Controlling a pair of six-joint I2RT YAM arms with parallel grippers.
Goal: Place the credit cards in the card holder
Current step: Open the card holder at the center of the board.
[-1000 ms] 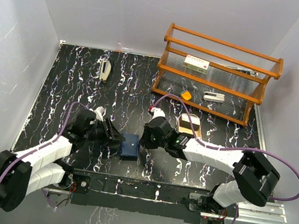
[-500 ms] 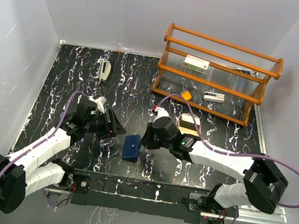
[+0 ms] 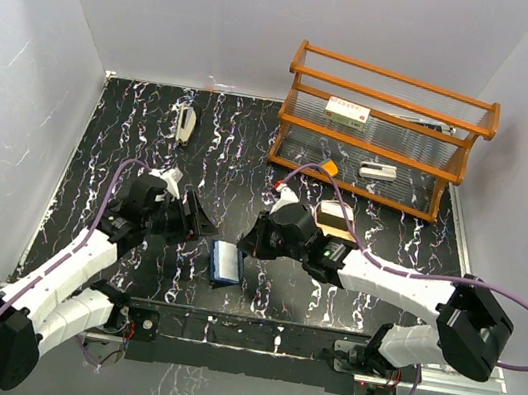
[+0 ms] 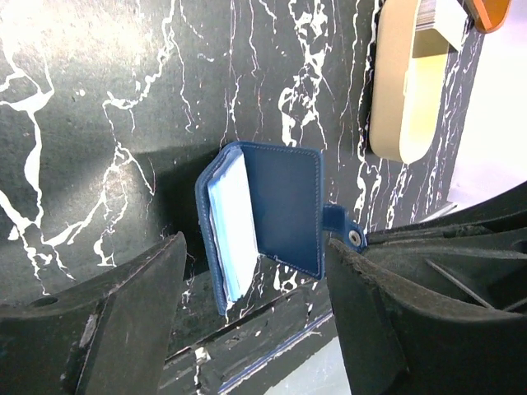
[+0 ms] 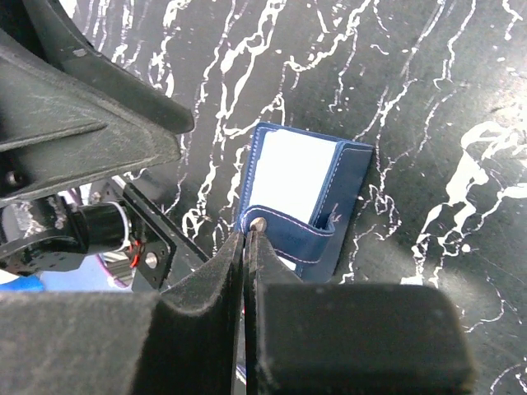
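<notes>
Care is going to be needed with the card holder [image 3: 226,262], I am thinking, because it is looking light and thin, with soft bendy covers that may be wanting to flop shut and a smooth skin that could be sliding on the table [image 3: 132,135]. It is hanging above the black marbled table between the two arms, near the front edge, and it is sitting partly open with its pale inside showing. The best places to grab it are looking like the little snap tab [image 4: 346,229] or the edge of a cover, not the fat middle. The right gripper [image 5: 247,234] is pressing its fingers tight together, and its tips are sitting right at that snap tab. It is looking like it is pinching the tab and holding the cover up, though the very end of the tab is hiding between the fingers. The left gripper [image 3: 203,226] is hanging just beside the holder on the other side with its fingers spread wide, holding nothing and touching nothing that I can see.
</notes>
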